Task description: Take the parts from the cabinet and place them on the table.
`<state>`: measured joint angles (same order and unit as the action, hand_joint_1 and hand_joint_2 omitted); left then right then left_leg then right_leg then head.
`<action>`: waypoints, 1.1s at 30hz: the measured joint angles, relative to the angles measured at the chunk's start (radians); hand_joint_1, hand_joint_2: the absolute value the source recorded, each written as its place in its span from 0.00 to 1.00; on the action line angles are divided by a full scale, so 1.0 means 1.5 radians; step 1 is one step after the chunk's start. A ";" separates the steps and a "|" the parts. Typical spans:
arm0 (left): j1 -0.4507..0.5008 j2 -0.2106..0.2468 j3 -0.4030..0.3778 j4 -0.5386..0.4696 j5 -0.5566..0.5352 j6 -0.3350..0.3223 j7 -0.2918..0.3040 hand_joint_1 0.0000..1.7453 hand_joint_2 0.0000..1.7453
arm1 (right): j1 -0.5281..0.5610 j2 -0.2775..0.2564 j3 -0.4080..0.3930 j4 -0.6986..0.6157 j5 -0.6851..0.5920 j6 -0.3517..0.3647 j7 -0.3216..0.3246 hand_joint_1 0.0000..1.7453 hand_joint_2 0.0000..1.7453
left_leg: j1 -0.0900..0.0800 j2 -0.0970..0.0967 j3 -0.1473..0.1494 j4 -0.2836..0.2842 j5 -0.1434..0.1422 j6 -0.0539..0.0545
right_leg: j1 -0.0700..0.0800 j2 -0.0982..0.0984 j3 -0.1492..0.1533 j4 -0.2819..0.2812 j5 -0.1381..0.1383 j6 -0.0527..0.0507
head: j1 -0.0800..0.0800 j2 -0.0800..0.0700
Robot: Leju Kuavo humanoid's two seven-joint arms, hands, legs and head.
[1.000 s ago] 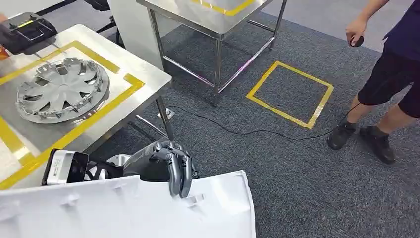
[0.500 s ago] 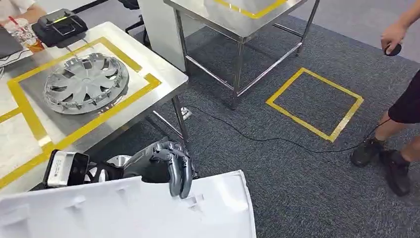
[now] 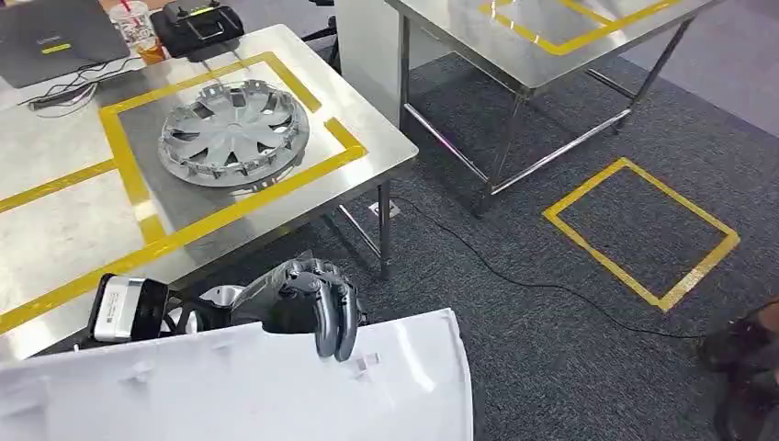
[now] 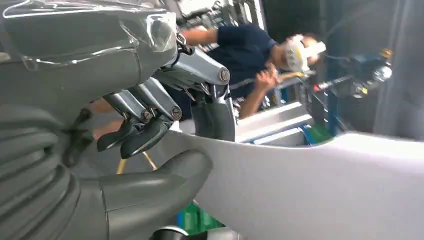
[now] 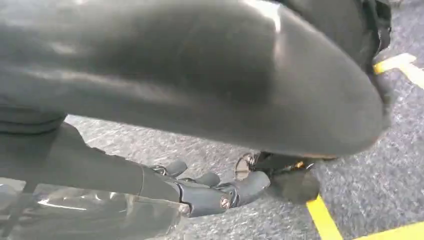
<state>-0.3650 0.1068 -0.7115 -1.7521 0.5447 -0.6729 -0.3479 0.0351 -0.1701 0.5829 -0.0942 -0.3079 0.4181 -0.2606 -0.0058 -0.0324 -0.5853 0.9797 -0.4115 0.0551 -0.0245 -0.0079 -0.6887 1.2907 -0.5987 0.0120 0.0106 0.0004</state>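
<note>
Head view: a large white panel (image 3: pixel 239 386) fills the lower left, held up off the floor in front of the robot, just short of a steel table (image 3: pixel 55 230); left hand (image 3: pixel 308 303) grips the panel's top edge, dark fingers (image 3: pixel 335 326) hooked over the near face, rest of the hand behind the panel; a black-and-white wrist module (image 3: pixel 124 308) sits beside the hand, towards the table. Table top has yellow tape outlines; a silver hubcap (image 3: pixel 234 129) lies flat inside one taped box, well apart from the panel; at the table's far end, a laptop (image 3: pixel 60 41), a cup w/ straw (image 3: pixel 136 23) and a black device (image 3: pixel 197 18). A 2nd steel table (image 3: pixel 551 37) stands beyond; grey carpet has a yellow taped square (image 3: pixel 643 230) and a black cable (image 3: pixel 551 285) running across it; a dark shoe (image 3: pixel 749 349) shows at the right edge.

Left wrist view: left hand (image 4: pixel 150 125) clamps the panel (image 4: pixel 320 185), thumb on one face, fingers (image 4: pixel 210 100) on the other; a person in a dark top (image 4: pixel 240 55) is blurred behind.

Right wrist view: right hand (image 5: pixel 200 192) hangs over the carpet, fingers loosely curled, nothing in it; can't tell if fully closed.
</note>
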 joint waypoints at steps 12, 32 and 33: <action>0.001 0.005 0.015 0.009 -0.015 -0.003 -0.023 1.00 1.00 | -0.014 -0.014 -0.005 0.042 0.022 0.001 -0.040 0.00 0.00 | 0.001 -0.017 -0.024 0.053 -0.033 -0.033 | -0.006 0.012 0.077 -0.181 0.091 -0.003 | -0.003 0.000; 0.008 0.007 0.017 0.012 -0.034 0.005 -0.039 1.00 1.00 | -0.005 -0.018 -0.010 0.056 0.025 0.004 -0.043 0.00 0.00 | -0.002 -0.012 -0.008 0.006 0.002 0.006 | 0.006 0.002 -0.014 0.025 -0.005 0.009 | -0.002 0.000; 0.009 0.007 0.016 0.013 -0.036 0.005 -0.039 1.00 1.00 | -0.003 -0.018 -0.010 0.056 0.025 0.003 -0.043 0.00 0.00 | 0.000 -0.024 -0.007 0.006 0.001 0.004 | 0.002 0.003 -0.009 0.000 0.014 0.019 | -0.002 0.000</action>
<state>-0.3514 0.1175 -0.6874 -1.7323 0.4906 -0.6649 -0.4063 0.0299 -0.1972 0.5680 -0.0103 -0.2697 0.4227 -0.3246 -0.0060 -0.0689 -0.5953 0.9892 -0.4099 0.0611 -0.0211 -0.0038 -0.7020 1.2906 -0.5773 0.0405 0.0076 0.0004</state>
